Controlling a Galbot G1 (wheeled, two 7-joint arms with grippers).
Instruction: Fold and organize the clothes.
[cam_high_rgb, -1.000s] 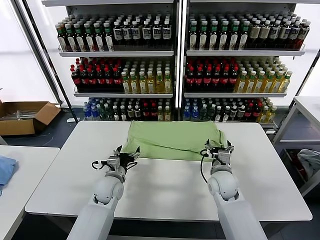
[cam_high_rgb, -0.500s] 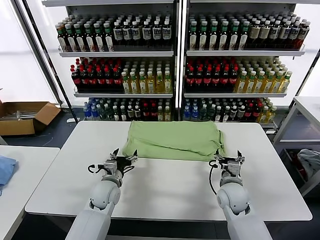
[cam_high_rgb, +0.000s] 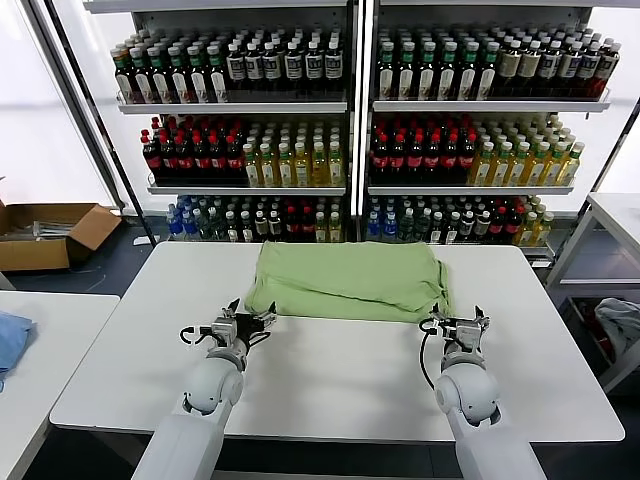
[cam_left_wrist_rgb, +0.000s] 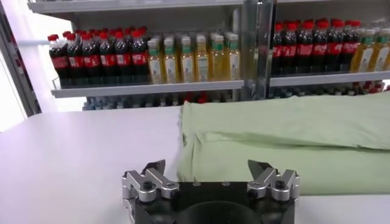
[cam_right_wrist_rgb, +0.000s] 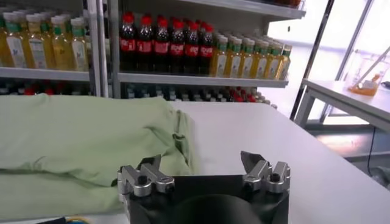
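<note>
The light green shirt lies folded in a flat rectangle at the far middle of the white table; its collar, buttons and chest print are hidden. My left gripper is open and empty, just in front of the shirt's near left corner. My right gripper is open and empty, just in front of the near right corner. In the left wrist view the left gripper faces the shirt's folded edge. In the right wrist view the right gripper faces the shirt.
Shelves of bottles stand behind the table. A cardboard box lies on the floor at the left. A blue cloth lies on a side table at the left. A grey-white cloth hangs at the right under another table.
Both grippers have drawn back toward me. The shirt's front edge now lies flat on the table.
</note>
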